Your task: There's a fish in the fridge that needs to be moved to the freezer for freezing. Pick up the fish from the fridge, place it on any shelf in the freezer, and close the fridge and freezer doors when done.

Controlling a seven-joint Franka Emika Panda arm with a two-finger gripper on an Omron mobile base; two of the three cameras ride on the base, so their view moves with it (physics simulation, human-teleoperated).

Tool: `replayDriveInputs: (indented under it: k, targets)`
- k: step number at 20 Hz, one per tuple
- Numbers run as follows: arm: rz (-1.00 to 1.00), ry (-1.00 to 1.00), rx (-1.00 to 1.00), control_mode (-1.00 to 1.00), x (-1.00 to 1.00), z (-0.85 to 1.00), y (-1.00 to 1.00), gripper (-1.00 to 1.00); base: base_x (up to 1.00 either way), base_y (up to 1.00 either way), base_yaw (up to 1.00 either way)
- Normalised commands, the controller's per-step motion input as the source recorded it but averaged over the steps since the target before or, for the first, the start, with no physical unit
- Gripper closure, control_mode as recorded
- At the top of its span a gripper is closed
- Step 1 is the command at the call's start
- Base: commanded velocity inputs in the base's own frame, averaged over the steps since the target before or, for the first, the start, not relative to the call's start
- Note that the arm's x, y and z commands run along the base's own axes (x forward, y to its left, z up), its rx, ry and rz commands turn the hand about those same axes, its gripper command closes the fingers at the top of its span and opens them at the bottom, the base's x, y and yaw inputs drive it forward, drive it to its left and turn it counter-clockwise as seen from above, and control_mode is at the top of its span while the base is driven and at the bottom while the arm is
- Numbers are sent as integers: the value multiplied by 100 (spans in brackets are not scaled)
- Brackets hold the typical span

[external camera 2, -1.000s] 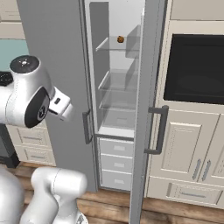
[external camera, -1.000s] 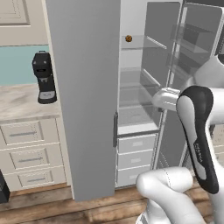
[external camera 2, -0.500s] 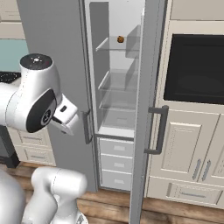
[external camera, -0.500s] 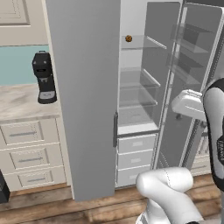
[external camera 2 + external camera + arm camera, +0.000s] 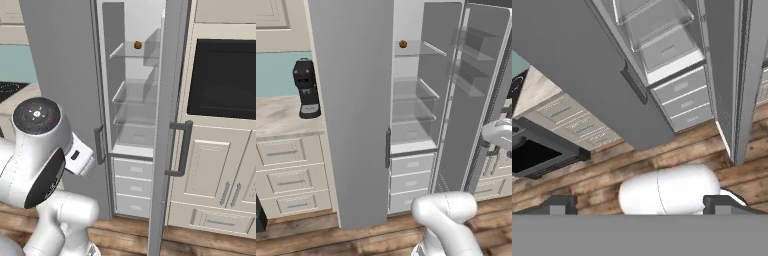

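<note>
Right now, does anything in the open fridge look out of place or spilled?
Nothing looks spilled or damaged. The open compartment has its right door swung wide, with the left door closed. The only item visible is a small round brown ball sitting alone on the top glass shelf. No fish can be made out on these shelves.

The fridge and freezer doors (image 5: 353, 100) are plain flat mid grey, their bar handles a darker grey. The freezer (image 5: 132, 100) interior is pale white-grey, with translucent, faintly bluish glass shelves and light grey bins (image 5: 412, 182) below. A small round item (image 5: 403, 44) on the top shelf looks brown, perhaps speckled. The coffee machine (image 5: 306, 89) is black, the wall behind it pale teal, the cabinets (image 5: 220, 180) cream, the oven window (image 5: 222, 80) near black. The floor (image 5: 612, 170) is warm brown wood planks.
</note>
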Motion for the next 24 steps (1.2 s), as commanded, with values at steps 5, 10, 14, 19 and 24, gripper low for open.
replayDriveInputs:
  k: [5, 10, 14, 19, 24]
  targets:
    - [-4, -7, 4, -100, -15, -8, -64, -100, 0, 0, 0]
    - [0, -16, 12, -100, 0, 0, -75, -100, 0, 0, 0]
    - [0, -22, 5, -100, 0, 0, -69, -100, 0, 0, 0]
    - [7, -18, 0, -100, 11, 0, -54, -100, 0, 0, 0]
    - [20, -18, 0, -100, 32, -7, -48, -100, 0, 0, 0]
